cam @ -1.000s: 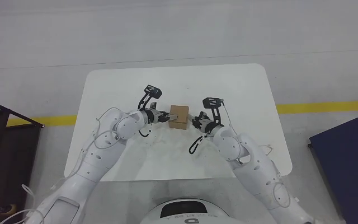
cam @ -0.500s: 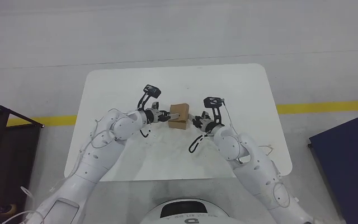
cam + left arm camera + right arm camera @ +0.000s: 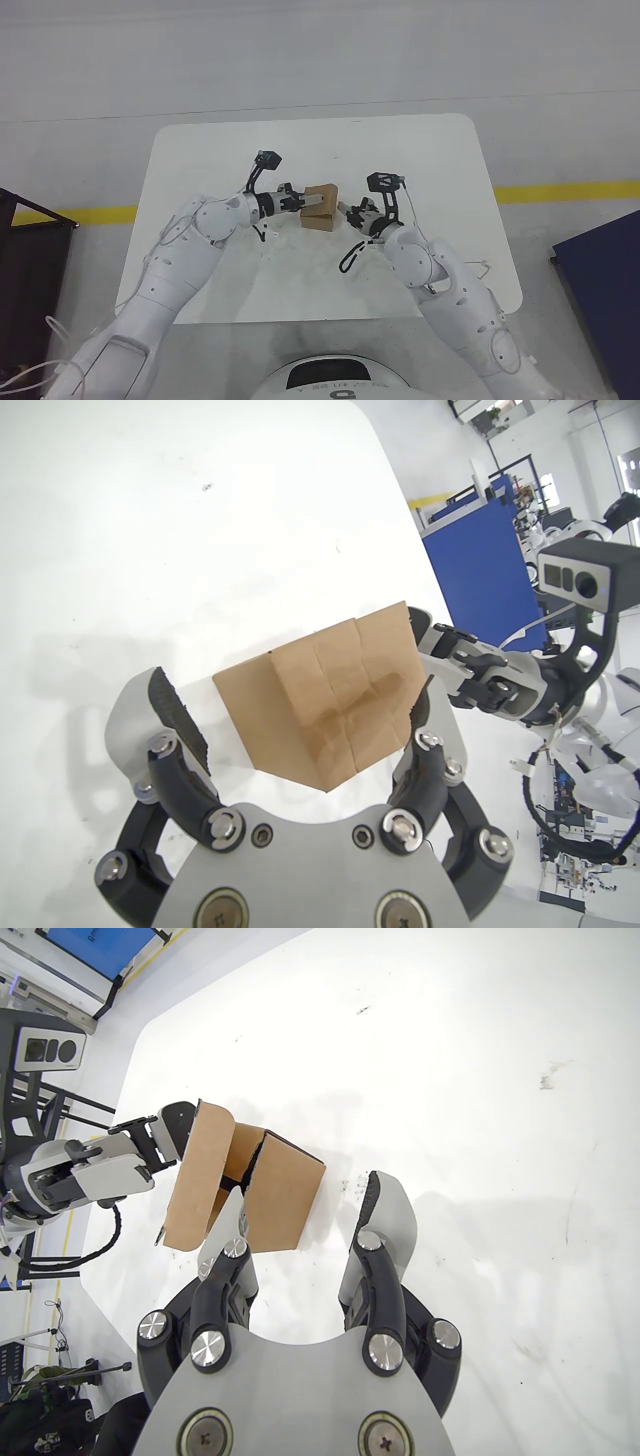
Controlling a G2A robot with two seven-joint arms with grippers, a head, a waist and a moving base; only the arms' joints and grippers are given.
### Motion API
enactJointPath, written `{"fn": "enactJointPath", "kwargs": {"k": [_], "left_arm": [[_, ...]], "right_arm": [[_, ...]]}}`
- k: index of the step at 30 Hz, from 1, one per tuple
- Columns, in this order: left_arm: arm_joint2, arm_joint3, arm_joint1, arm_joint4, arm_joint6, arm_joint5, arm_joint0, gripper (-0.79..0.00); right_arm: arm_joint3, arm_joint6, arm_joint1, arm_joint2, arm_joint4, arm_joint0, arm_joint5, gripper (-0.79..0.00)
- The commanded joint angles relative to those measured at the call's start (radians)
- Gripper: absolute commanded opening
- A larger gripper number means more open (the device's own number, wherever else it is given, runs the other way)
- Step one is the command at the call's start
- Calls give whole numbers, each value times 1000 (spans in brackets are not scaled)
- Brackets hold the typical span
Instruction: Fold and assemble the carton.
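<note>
Top view: the carton (image 3: 321, 207) sits on the table (image 3: 200, 170) between our arms, so each can work a side.
Left wrist view: our left gripper (image 3: 292, 690) gapes wide, holding nothing; one finger (image 3: 435, 725) touches the carton's side.
Right wrist view: our right gripper (image 3: 304, 1185) is spread and empty; one finger (image 3: 225, 1223) seems to brace the opening.

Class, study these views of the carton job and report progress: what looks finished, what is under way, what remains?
Done: the carton stands on the table as a box, side walls up. In hand: the open left claw has a finger at the raised flap; the open right claw has a finger at the gap beside it. Left: that flap is not yet folded shut; the inside shows.
</note>
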Motion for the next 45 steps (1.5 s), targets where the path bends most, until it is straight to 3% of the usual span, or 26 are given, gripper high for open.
{"fn": "enactJointPath", "kwargs": {"k": [1, 26, 45], "left_arm": [[8, 17, -3, -2, 3, -6, -8, 0], [30, 52, -14, 10, 22, -21, -26, 0], [29, 46, -13, 13, 14, -18, -19, 0]], "right_arm": [[1, 4, -1, -6, -4, 3, -2, -308], [-34, 2, -3, 25, -27, -19, 34, -271], [5, 45, -17, -36, -36, 29, 25, -286]]}}
